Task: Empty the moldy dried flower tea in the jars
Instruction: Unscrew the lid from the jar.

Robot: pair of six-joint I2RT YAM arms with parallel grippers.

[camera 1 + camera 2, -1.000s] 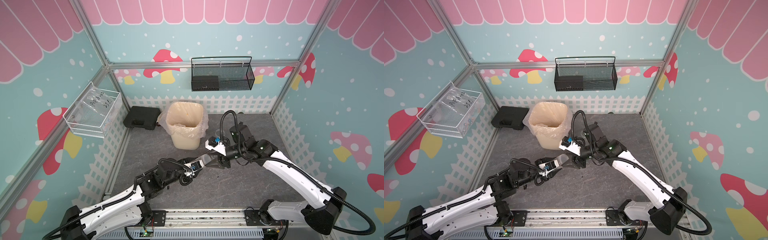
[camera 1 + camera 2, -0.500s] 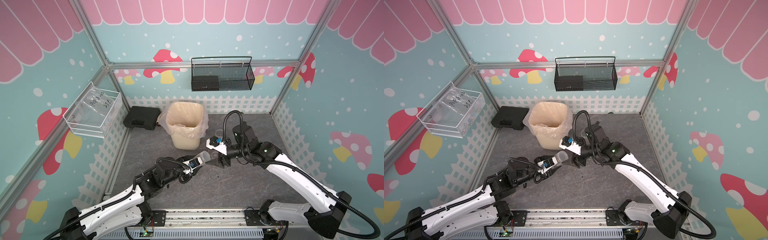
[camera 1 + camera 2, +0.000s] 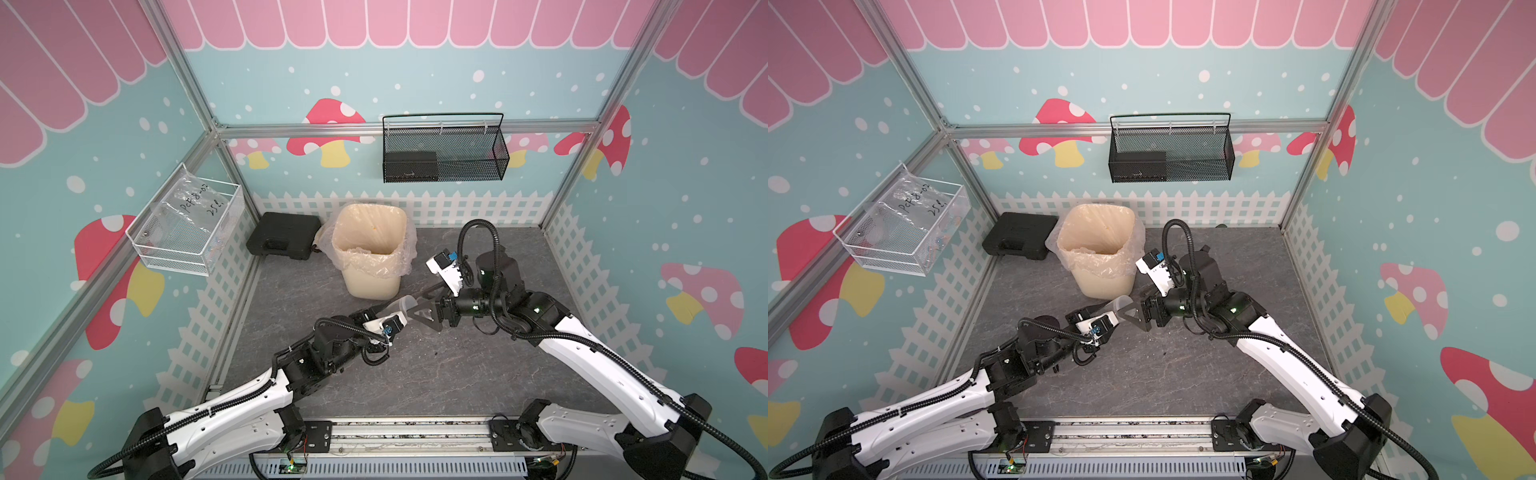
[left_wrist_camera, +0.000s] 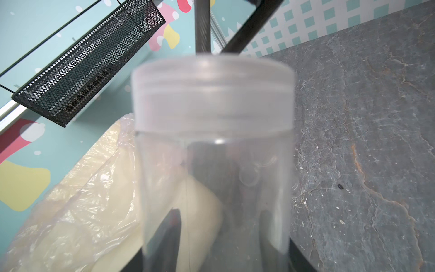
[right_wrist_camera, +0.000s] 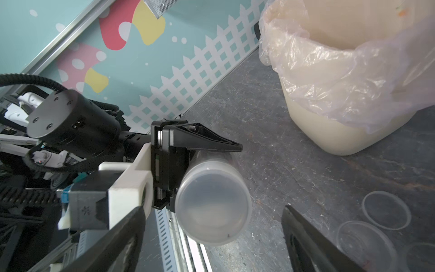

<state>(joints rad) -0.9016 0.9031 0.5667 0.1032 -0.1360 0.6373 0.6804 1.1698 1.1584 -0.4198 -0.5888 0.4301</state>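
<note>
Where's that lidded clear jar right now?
In a top view, the jar sits in the left gripper, just in front of the cream waste bin.

Found the waste bin (image 3: 371, 286) at the rear middle of the table (image 3: 457, 374), the black case (image 3: 282, 241) just left of it. Saw a lidded jar (image 3: 402, 305) held sideways before the bin in the left gripper (image 3: 385, 311), facing the right gripper (image 3: 422, 309).

Bare floor (image 3: 457, 374) in the front middle; lined bin (image 3: 372, 284) just beyond the jar (image 3: 401, 304).
</note>
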